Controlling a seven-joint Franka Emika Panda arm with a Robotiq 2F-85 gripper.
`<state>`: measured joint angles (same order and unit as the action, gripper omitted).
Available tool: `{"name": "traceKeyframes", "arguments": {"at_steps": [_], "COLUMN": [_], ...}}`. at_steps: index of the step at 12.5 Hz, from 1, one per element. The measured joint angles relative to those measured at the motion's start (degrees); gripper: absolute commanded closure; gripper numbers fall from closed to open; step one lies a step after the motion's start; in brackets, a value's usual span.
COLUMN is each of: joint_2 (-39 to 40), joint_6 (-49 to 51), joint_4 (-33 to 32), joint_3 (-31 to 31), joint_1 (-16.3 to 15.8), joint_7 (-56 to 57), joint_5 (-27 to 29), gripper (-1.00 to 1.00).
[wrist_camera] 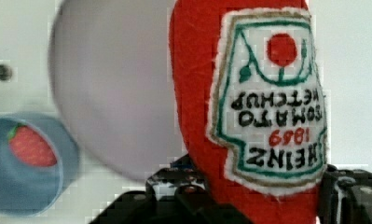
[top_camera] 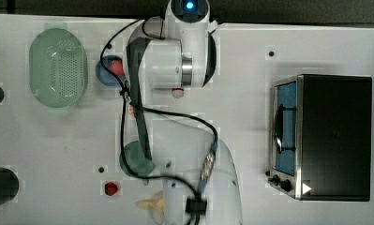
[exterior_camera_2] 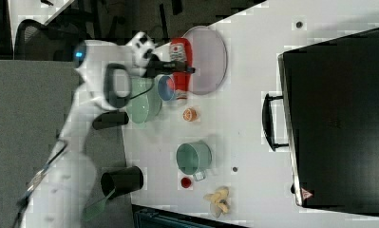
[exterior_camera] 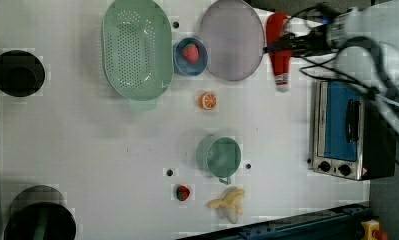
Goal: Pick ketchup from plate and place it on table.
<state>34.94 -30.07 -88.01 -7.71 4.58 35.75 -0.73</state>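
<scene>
Spreading across every view is a wide white table (exterior_camera: 87,150) with a few small dark dots, bordered by dark floor and, at the upper left of the right view, an office chair (exterior_camera_2: 30,38). The ketchup (exterior_camera: 278,50) is a soft red fabric bottle with a stitched white label; in the left view it hangs at the top of the frame, just right of the plate (exterior_camera: 232,40), and the gripper (exterior_camera: 287,44) is clamped across its body, a dark finger (wrist_camera: 351,196) on each side in the wrist view. The plate is a flat, smooth, dull mauve disc near the table's far edge. Just left of it in the left view sits a small blue bowl (exterior_camera: 191,56) holding a red strawberry (exterior_camera: 190,52), touching the pale green oval strainer (exterior_camera: 136,50) with its perforated floor. Below them lie an orange slice (exterior_camera: 207,100), a green mug (exterior_camera: 220,156), a second strawberry (exterior_camera: 182,192) and a pale banana (exterior_camera: 229,202) near the lower edge. 2 black cylinders (exterior_camera: 18,72) stand along the left view's left edge. A boxy toaster oven (exterior_camera: 344,132), metal-framed with a blue-tinted door, fills the left view's right side. Bare white surface lies open between the plate and the oven, and across the left view's middle left.
</scene>
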Motion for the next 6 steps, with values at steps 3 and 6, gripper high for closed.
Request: {"name": "traceKeyframes", "arguments": {"at_steps": [3, 6], "joint_2": [-9.69, -18.39], "joint_6": [9.34, 12.09], "joint_4": [-0.90, -4.87], "joint_3": [0.13, 1.26], "joint_1": [1.73, 2.68], "joint_7": [-0.14, -0.14], "joint_5": [1.60, 1.83], "gripper": [-0.24, -0.24]}}
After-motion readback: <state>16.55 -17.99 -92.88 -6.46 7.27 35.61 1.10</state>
